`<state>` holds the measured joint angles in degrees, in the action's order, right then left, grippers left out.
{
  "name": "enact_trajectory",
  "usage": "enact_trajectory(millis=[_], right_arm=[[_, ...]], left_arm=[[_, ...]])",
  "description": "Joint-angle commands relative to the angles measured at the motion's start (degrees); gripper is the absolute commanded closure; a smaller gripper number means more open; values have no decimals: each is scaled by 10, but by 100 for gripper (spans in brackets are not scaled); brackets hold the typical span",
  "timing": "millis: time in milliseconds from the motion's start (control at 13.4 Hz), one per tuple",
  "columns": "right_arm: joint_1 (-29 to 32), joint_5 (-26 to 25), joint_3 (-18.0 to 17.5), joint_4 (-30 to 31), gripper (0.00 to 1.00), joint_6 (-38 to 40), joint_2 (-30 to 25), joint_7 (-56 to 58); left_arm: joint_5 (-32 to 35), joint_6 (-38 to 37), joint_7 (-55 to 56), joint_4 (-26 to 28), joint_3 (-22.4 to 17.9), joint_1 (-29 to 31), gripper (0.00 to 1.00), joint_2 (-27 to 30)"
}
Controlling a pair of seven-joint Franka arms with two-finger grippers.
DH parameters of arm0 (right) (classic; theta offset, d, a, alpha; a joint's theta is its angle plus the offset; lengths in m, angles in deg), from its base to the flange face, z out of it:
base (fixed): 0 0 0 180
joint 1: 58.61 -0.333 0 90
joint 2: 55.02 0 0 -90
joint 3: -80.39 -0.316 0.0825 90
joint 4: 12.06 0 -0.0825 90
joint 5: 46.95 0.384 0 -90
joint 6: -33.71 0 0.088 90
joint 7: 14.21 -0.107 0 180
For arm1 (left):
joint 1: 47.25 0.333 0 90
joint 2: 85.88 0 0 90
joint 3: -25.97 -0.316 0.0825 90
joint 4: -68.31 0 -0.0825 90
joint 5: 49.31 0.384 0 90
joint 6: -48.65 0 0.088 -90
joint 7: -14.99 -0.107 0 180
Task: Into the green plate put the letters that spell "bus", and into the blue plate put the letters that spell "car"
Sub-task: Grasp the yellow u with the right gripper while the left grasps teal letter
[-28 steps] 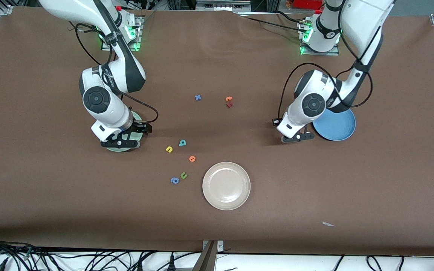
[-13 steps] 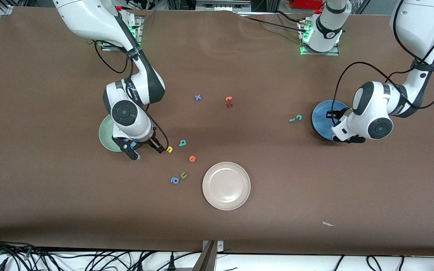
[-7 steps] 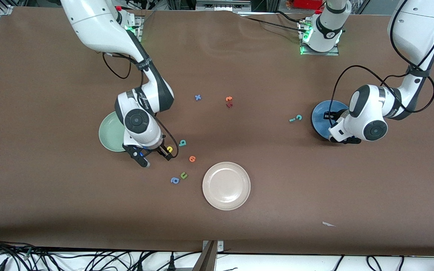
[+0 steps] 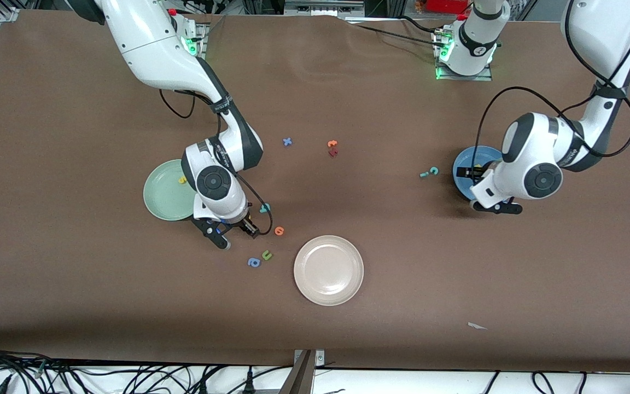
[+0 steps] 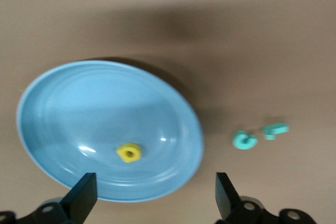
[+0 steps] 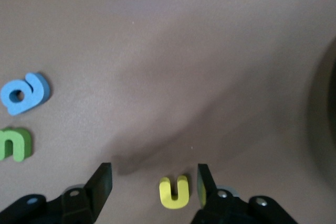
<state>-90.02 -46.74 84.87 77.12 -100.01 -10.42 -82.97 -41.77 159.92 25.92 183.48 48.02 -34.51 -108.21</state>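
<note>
The blue plate (image 5: 79,103) holds 1 letter, the yellow "a" (image 5: 128,152), and the left gripper (image 5: 152,195) hangs over the plate's rim with its fingers spread wide and nothing between them. The teal "c" (image 5: 244,140) and the thin teal "r" (image 5: 275,129) lie close together on bare table just beside that plate, toward the right arm's end, with open room around them for a straight approach. The green plate (image 4: 163,203) shows 1 small yellow letter (image 4: 182,179), probably the "s", near its rim. The right gripper (image 6: 155,187) is low at the table beside the green plate, fingers apart and straddling the yellow "u" (image 6: 174,192) without yet pinching it. The teal "b" (image 4: 264,208) waits close by. So I judge 2 of 6 placed. Decoys crowd here: the olive-green "u" (image 6: 14,144) and the blue letter (image 6: 23,94) are near, an orange letter (image 4: 279,231) nearer still
</note>
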Motion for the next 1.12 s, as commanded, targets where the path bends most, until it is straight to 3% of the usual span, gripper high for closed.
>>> enact_trajectory(millis=[0,224,448,821,1044], right_arm=[[-21,8,3,-1,34,10,6,4],[-20,7,4,10,35,22,3,14],[-19,7,7,10,36,27,1,18],[-16,5,9,10,47,29,1,16],[-16,5,10,11,60,29,1,15]], left_arm=[[-28,9,54,6,30,0,6,3],[-27,82,149,20,63,-3,6,-16],[-23,128,200,33,64,-24,11,-35],[-21,257,220,115,65,-18,15,-28],[-22,265,223,119,65,-17,20,-29]])
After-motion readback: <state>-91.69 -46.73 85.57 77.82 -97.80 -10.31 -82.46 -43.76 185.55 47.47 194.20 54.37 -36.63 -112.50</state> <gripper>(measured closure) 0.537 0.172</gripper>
